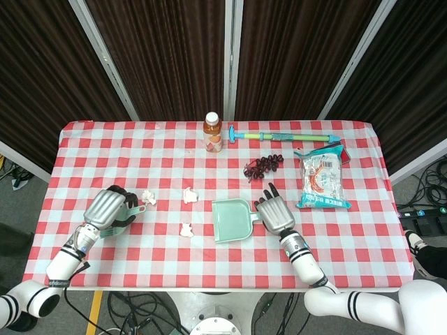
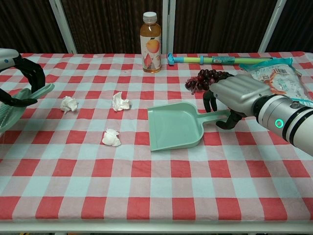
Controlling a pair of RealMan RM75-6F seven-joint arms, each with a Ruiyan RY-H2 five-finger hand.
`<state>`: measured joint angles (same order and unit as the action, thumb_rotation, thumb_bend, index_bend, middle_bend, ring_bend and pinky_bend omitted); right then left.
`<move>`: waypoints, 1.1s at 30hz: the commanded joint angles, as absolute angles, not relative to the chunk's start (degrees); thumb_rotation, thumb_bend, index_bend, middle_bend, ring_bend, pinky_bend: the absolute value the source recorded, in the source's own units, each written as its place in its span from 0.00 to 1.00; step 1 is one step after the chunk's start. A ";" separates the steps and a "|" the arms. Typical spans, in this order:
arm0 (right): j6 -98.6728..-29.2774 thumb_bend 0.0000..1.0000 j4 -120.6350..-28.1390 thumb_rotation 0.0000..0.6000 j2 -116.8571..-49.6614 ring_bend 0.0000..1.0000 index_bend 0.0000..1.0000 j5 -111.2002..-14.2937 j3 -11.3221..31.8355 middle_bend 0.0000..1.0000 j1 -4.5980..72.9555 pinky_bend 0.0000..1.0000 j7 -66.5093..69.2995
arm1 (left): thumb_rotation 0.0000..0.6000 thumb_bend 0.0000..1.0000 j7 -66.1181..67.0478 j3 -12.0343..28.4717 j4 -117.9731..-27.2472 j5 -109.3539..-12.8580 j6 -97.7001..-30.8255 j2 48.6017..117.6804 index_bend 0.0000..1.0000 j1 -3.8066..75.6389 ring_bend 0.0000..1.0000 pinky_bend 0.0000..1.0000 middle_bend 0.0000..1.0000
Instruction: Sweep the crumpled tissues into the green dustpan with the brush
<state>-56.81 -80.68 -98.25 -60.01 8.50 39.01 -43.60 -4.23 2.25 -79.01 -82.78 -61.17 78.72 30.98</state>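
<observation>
Chest view showed nothing swept yet: three crumpled tissues [image 2: 116, 102] lay toward the worktop's left edge, outside the green dustpan [image 2: 175, 127] at its middle. The left robot hand [image 2: 22, 78] grasped the brush [image 2: 14, 105]; the right robot hand [image 2: 234, 95] was closing around the dustpan's handle.

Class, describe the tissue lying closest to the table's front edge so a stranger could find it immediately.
Start at the green dustpan in the middle of the checked table. Look to its open-mouth side: three crumpled tissues lie there. The one you want sits alone nearest the front edge, while the other two lie further back.
</observation>
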 commanded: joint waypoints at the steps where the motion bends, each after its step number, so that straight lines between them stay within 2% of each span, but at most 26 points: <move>1: -56.94 0.23 -80.59 1.00 -98.48 0.17 0.45 -59.85 8.40 0.42 39.27 0.04 -43.73 | 1.00 0.42 -4.33 2.29 -78.93 -82.84 -61.10 78.74 0.52 31.04 0.39 0.29 0.55; 5: -57.07 0.26 -80.18 1.00 -99.03 0.19 0.48 -59.50 8.18 0.43 39.73 0.04 -44.08 | 1.00 0.42 -4.68 2.35 -78.49 -82.88 -60.78 78.87 0.52 31.20 0.39 0.29 0.55; 14: -56.64 0.34 -82.81 1.00 -96.90 0.31 0.68 -58.09 10.73 0.55 41.42 0.08 -42.62 | 1.00 0.43 -10.92 4.27 -73.23 -82.50 -59.21 80.87 0.52 32.97 0.39 0.29 0.55; 22: -54.44 0.34 -84.68 1.00 -93.69 0.31 0.70 -50.82 13.40 0.56 45.07 0.08 -46.25 | 1.00 0.43 -15.71 5.87 -65.25 -81.97 -56.10 84.91 0.52 35.95 0.39 0.29 0.55; 33: -53.99 0.34 -82.01 1.00 -96.02 0.31 0.70 -44.03 12.46 0.56 49.37 0.08 -49.84 | 1.00 0.43 -17.68 6.29 -58.19 -82.44 -51.71 89.64 0.52 40.35 0.39 0.29 0.55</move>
<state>-53.82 -82.48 -95.59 -44.78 12.76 48.59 -48.87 -16.88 6.24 -59.07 -82.60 -52.61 89.01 39.69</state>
